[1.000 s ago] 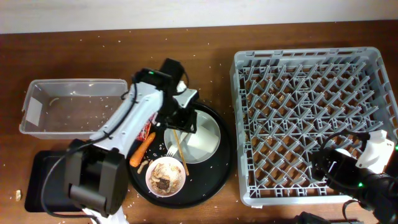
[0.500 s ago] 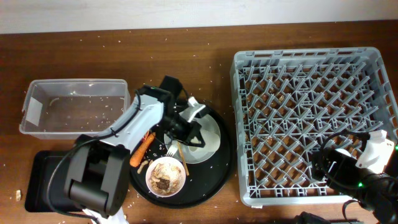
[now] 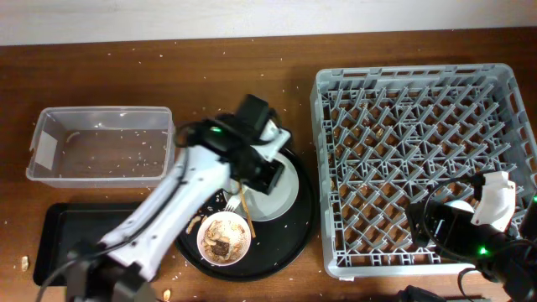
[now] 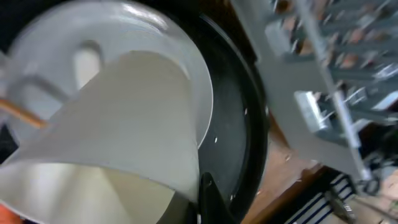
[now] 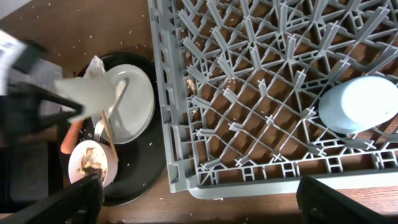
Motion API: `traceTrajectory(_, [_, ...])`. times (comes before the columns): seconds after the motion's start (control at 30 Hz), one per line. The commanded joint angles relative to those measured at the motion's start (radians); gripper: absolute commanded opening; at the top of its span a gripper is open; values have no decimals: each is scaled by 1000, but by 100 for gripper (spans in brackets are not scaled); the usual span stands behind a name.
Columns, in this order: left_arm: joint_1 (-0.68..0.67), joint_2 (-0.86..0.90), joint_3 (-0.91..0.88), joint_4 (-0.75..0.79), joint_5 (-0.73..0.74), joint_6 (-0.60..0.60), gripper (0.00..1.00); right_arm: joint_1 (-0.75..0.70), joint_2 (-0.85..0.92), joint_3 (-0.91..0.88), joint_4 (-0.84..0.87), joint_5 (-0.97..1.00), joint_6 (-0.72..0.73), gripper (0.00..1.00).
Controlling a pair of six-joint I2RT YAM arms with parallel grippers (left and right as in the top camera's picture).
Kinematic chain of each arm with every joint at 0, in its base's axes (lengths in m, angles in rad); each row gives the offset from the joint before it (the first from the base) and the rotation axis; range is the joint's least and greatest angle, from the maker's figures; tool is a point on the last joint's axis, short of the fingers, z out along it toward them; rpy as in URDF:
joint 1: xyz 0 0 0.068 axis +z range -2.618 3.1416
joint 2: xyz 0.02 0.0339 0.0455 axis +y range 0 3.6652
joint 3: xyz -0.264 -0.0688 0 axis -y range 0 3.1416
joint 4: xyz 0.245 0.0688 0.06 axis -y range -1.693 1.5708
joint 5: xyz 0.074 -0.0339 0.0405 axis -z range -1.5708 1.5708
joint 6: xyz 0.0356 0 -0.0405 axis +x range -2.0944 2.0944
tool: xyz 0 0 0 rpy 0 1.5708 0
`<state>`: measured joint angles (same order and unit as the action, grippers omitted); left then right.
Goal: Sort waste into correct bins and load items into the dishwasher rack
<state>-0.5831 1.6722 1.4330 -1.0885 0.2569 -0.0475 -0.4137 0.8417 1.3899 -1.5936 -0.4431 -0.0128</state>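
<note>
My left gripper (image 3: 267,172) is shut on the rim of the pale yellow-green cup (image 4: 124,130), which hangs tilted over the pale round plate (image 3: 284,200) on the round black tray (image 3: 302,243). From the right wrist the cup (image 5: 93,90) shows above the plate (image 5: 134,102). The wooden chopsticks (image 3: 243,205) and white fork (image 3: 228,202) lie beside the small white bowl (image 3: 224,237), which holds brown food scraps. A carrot piece (image 5: 69,138) lies left of the bowl. The blue cup (image 5: 360,102) sits upside down in the grey dishwasher rack (image 3: 419,101). My right gripper (image 5: 202,205) is open at the rack's near edge.
The clear tub (image 3: 101,143) stands at the left, with white grains inside. The shallow black tray (image 3: 59,231) lies in front of it, partly under my left arm. White grains are scattered over the brown table (image 3: 126,75).
My left gripper closed on the pale cup, then swung right and up with it. The right arm shifted only slightly.
</note>
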Motion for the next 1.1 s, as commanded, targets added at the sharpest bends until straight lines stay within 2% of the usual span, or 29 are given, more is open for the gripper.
traceTrajectory(0.0, [-65, 77, 7, -8, -149, -95, 1, -5, 0, 7, -4, -17, -17, 98])
traceTrajectory(0.03, [-65, 82, 7, -8, -150, -95, 1, -6, 0, 7, -5, -17, -17, 99])
traceTrajectory(0.13, [-64, 116, 7, -7, -161, -95, 21, -6, 0, 7, -5, -17, -17, 99])
traceTrajectory(0.23, [-64, 126, 7, -8, -161, -95, 19, -6, 0, 7, -4, -17, -17, 99])
traceTrajectory(0.3, [-61, 126, 27, -45, -169, -95, 24, -6, 0, 7, -4, -17, -17, 99])
traceTrajectory(0.37, [-40, 126, 112, -131, -199, -95, 32, -6, 0, 7, -3, -17, -17, 99])
traceTrajectory(0.4, [-11, 126, 183, -186, -228, -95, 44, -6, 0, 7, -3, -17, -17, 98])
traceTrajectory(0.47, [64, 137, 167, -177, -243, -117, 49, -6, 0, 7, -4, -16, -17, 99])
traceTrajectory(0.57, [146, 206, 75, -94, -156, -145, 47, -6, 0, 7, -4, -16, -17, 99])
traceTrajectory(0.63, [144, 272, 50, -53, -108, -138, 40, -6, 0, 7, -5, -16, -17, 99])
traceTrajectory(0.73, [141, 283, 54, -60, -96, -135, 34, -6, 0, 7, -5, -16, -17, 99])
traceTrajectory(0.87, [148, 208, 159, -151, -148, -146, 34, -6, 0, 7, -3, -16, -17, 99])
traceTrajectory(1.0, [116, 179, 143, -116, -146, -146, 36, -6, 0, 7, -3, -16, -17, 99])
traceTrajectory(1.07, [102, 179, 86, -56, -93, -146, 36, -6, 0, 7, -3, -16, -17, 99])
